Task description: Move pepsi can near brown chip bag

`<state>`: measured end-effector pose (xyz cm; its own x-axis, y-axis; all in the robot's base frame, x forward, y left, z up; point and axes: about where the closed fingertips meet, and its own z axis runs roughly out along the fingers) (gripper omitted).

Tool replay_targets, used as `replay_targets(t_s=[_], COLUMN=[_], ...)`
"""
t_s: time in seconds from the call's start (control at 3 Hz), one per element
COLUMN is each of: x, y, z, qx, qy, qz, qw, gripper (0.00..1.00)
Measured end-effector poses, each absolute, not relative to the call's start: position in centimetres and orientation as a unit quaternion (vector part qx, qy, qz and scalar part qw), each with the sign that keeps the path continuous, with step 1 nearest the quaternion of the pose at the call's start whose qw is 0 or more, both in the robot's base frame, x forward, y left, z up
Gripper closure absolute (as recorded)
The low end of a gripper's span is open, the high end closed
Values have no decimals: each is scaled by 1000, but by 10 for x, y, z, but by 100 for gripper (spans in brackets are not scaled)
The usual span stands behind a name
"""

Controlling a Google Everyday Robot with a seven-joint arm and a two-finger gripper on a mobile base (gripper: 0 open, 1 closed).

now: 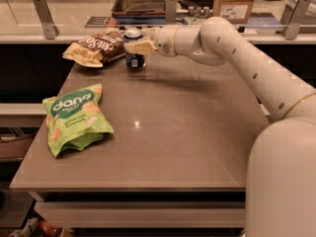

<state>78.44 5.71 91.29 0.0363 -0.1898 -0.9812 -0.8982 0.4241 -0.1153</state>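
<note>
Where the jaws close, at the far left part of the desk, they clamp the pepsi can about its upper half. One pale finger lies across the front of the can just under its silver top, so the jaws stand only as wide as the can itself. The can is upright, its blue body and white print showing below the finger. Its base sits at the level of the desk surface, though I cannot tell whether it rests there or hangs just above.

Just to the left of the can lies the brown chip bag, flat on the far left corner of the desk, with its tan end hanging slightly past the edge and its pale lettering facing up. Can and bag are very close, and the bag's right end almost meets the can; whether they touch I cannot tell.

Behind the jaws the white arm runs right and then down the right side of the view to the robot's bulky body at the near right corner.

Nearer the front on the left side, well apart from the can, a bright green snack bag lies flat. Beyond the desk stands a counter with a dark tray and a cardboard box.
</note>
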Motion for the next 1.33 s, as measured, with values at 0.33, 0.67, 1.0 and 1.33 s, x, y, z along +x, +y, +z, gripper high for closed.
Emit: replay_targets(t_s=[0.33,0.67,1.0,1.33], x=[798,804,803,803], y=[66,72,75,78], z=[900,894,893,892], qx=[-438,-443,-444,-445], qy=[621,629,628,627], qz=[320,308,311,312], qw=[567,560,559,558], gripper=[100,100,81,59])
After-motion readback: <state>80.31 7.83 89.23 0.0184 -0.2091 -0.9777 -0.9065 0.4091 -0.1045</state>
